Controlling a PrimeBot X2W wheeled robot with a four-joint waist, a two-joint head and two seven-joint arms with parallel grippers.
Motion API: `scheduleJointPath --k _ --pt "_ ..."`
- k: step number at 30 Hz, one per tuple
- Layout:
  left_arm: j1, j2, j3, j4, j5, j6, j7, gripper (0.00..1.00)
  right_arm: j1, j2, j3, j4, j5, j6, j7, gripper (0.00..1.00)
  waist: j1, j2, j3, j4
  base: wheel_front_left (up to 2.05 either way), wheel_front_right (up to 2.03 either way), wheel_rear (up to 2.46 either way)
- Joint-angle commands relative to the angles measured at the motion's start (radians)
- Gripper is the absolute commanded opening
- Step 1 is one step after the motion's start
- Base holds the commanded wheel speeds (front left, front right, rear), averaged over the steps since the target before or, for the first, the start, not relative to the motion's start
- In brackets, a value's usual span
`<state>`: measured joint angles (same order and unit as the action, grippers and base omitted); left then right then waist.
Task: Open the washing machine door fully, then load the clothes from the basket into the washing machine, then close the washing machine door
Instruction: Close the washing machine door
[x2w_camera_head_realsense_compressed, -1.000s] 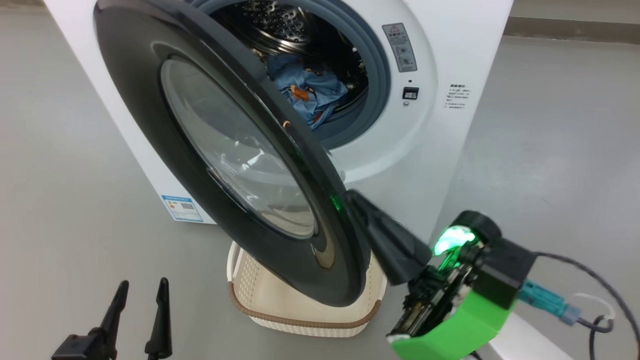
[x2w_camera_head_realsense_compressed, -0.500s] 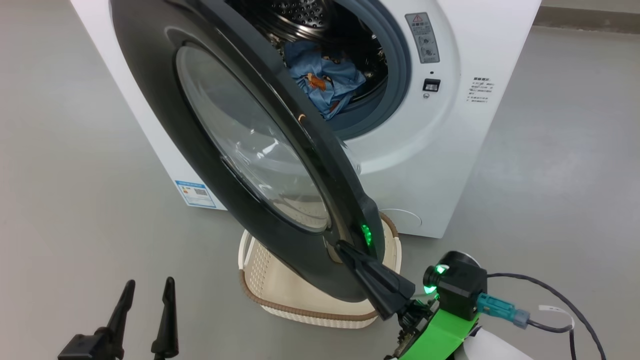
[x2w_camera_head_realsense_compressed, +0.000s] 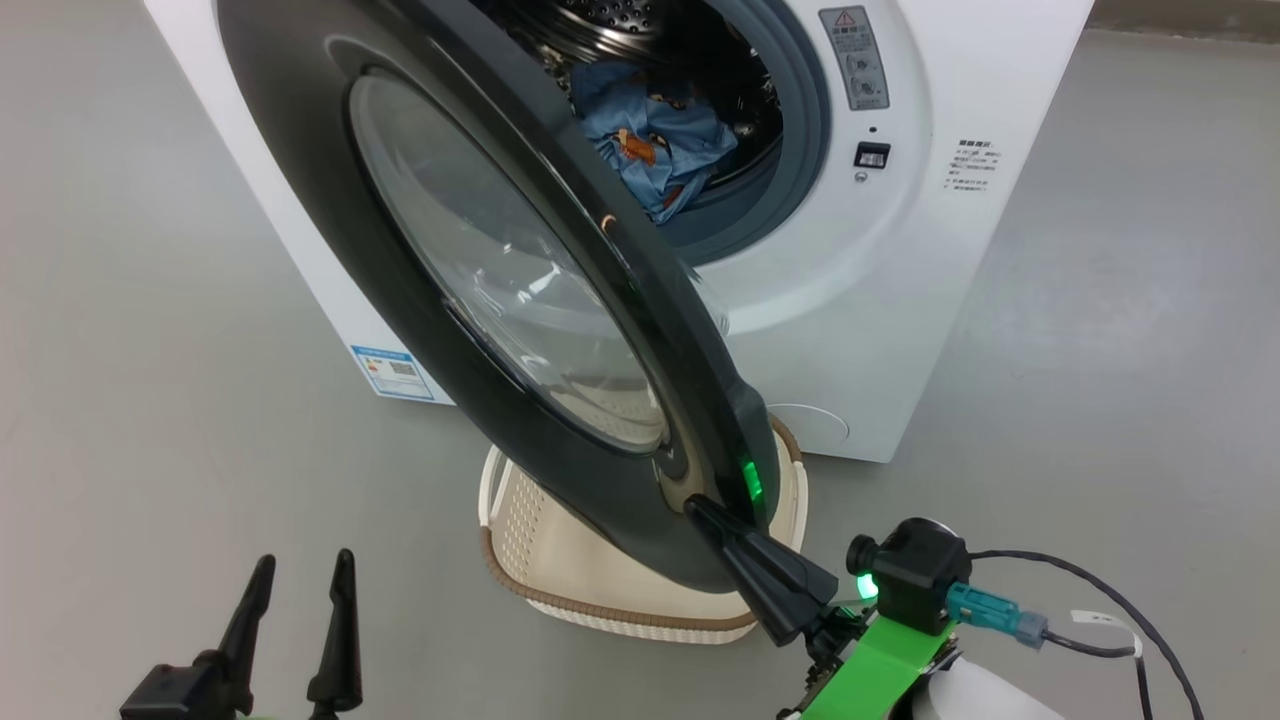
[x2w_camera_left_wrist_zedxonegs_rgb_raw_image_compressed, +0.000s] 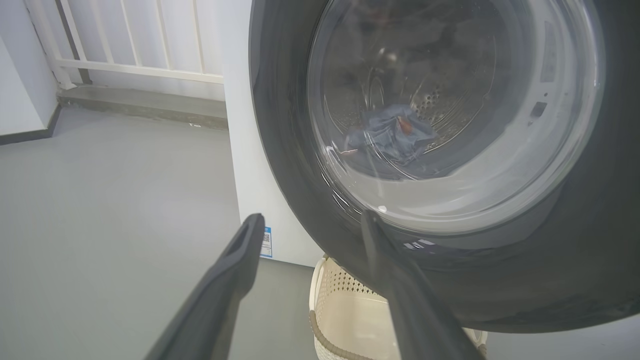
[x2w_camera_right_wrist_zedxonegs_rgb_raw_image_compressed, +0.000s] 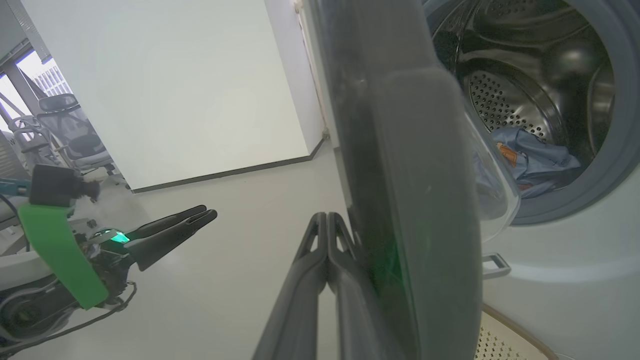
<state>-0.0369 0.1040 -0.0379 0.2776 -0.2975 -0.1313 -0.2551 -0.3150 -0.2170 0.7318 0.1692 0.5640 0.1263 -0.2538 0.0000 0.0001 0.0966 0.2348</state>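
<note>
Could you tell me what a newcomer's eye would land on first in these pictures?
The black-rimmed washing machine door, partly open, dominates the head view's middle. The shut right gripper meets its lower rim, above the basket, and blue clothes lie in the drum behind it.

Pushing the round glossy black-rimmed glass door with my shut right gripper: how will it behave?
The round black-rimmed glass door looks rigid, so it should swing as one piece. Its glossy rim is probably slippery: the shut right gripper could slide off. The bulging window suggests some weight.
</note>
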Motion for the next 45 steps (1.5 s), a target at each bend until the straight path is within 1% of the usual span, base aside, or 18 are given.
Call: scheduleJointPath --k 1,11,15,22,34,39,45 --pt "-0.035 0.007 0.029 -0.03 0.012 0.001 -0.007 1.0 -0.005 0.006 -0.015 -0.012 0.01 0.004 -0.008 0.0 0.0 -0.0001 0.006 -0.001 0.0 0.0 0.0" --pt "-0.06 -0.015 0.022 -0.05 0.014 0.001 -0.007 1.0 -0.05 -0.004 -0.147 0.025 0.007 0.004 -0.008 0.0 0.0 -0.0001 0.06 0.001 0.0 0.0 0.0" --pt "-0.083 -0.025 0.012 -0.058 0.012 0.001 -0.007 1.0 -0.089 -0.01 -0.205 0.045 0.004 0.004 -0.008 0.0 0.0 -0.0001 0.095 0.009 0.0 0.0 0.0" --pt "-0.125 -0.037 -0.007 -0.069 0.009 0.001 -0.007 1.0 -0.158 -0.025 -0.276 0.073 -0.004 0.004 -0.008 0.0 0.0 -0.0001 0.152 0.03 0.0 0.0 0.0" --pt "-0.204 -0.051 -0.051 -0.093 -0.004 0.001 -0.007 1.0 -0.317 -0.062 -0.368 0.119 -0.028 0.004 -0.008 0.0 0.0 -0.0001 0.249 0.069 0.0 0.0 0.0" --pt "-0.229 -0.053 -0.066 -0.101 -0.008 0.001 -0.007 1.0 -0.376 -0.069 -0.403 0.141 -0.034 0.004 -0.008 0.0 0.0 -0.0001 0.276 0.082 0.0 0.0 0.0" --pt "-0.246 -0.053 -0.081 -0.108 -0.019 0.001 -0.007 1.0 -0.421 -0.062 -0.454 0.159 -0.04 0.004 -0.008 0.0 0.0 -0.0001 0.297 0.096 0.0 0.0 0.0"
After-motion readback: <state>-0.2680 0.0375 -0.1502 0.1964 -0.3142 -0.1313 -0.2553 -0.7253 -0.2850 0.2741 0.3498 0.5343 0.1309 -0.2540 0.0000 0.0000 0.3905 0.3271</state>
